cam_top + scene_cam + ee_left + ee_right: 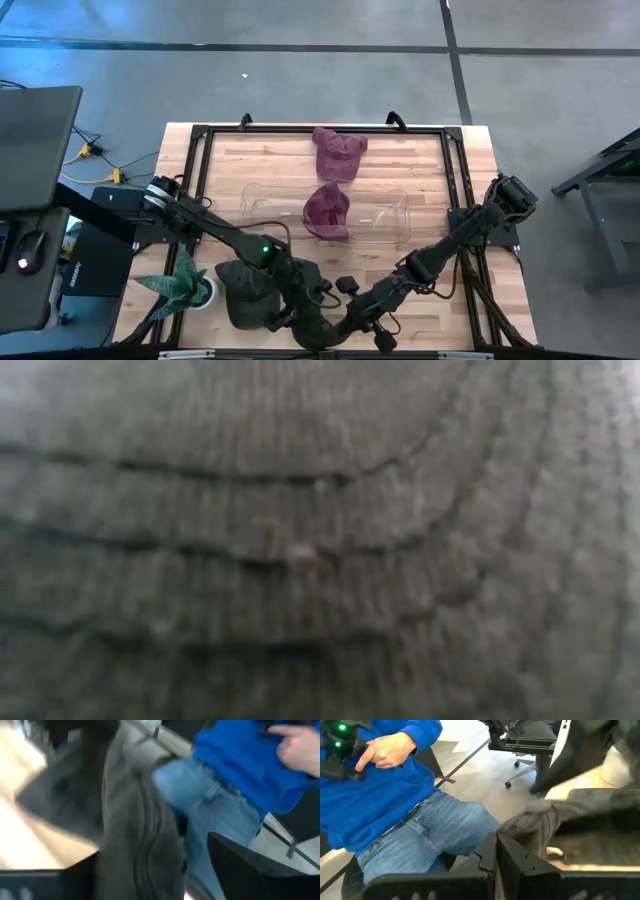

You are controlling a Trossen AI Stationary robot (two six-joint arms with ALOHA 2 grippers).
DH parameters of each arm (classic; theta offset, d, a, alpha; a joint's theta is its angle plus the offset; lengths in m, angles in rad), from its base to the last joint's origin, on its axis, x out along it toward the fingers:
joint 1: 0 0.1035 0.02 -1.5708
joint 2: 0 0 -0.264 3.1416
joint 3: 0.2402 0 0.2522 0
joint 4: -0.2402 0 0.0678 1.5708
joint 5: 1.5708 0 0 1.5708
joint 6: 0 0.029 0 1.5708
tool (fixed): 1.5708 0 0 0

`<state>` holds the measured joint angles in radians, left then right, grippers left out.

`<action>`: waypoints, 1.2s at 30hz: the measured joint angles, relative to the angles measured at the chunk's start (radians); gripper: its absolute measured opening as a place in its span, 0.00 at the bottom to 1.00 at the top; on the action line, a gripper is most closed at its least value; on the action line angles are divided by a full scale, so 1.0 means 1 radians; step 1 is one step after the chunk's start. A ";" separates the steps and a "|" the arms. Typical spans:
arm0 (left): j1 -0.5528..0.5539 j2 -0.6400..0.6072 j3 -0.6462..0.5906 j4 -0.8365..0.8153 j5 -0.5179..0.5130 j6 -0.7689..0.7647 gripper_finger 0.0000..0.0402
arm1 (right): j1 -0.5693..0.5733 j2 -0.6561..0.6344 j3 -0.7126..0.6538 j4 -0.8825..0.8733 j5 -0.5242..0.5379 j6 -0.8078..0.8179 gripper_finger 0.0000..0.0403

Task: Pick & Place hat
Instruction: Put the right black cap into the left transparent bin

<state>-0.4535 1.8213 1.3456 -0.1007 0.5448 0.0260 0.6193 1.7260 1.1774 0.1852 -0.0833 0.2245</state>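
A dark grey hat (248,292) sits at the table's near edge, and the stitched cloth (320,540) of a second grey hat, up in the air, fills the low view. My left gripper (292,310) is at this second hat and closing on it; in the left wrist view the hat (135,835) runs between the fingers. My right gripper (338,312) is just right of the hat, fingers shut (496,845), with the hat's edge (535,825) at their tips. One maroon hat (327,210) lies in a clear tray; another maroon hat (340,152) lies near the far edge. My left gripper does not yet hold the second grey hat; a thick bunch of cloth (145,870) passes between its two open fingers (40,885). Blur hides which part of the hat this is. My right gripper's shut fingertips (490,855) stand at the hat's crumpled edge (512,827); whether they touch it, I cannot tell.
A clear tray (395,215) sits mid-table. A green plant in a white pot (182,285) stands at the near left corner, beside the grey hat. A person in a blue top and jeans (395,810) sits close beyond the near edge. A black frame (200,160) runs around the tabletop.
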 joint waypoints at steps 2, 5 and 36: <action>-0.007 -0.001 0.002 0.022 0.005 0.004 0.47 | 0.006 0.000 0.000 0.000 -0.004 0.001 0.02; -0.005 -0.002 -0.001 0.029 0.024 0.001 0.28 | 0.012 -0.006 0.000 -0.005 -0.005 0.019 0.05; -0.005 -0.301 0.000 -0.289 -0.296 0.160 0.02 | -0.154 -0.003 -0.002 -0.011 -0.084 -0.195 0.71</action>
<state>-0.4583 1.5205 1.3454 -0.3899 0.2486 0.1856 0.4653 1.7227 1.1751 0.1737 -0.1670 0.0298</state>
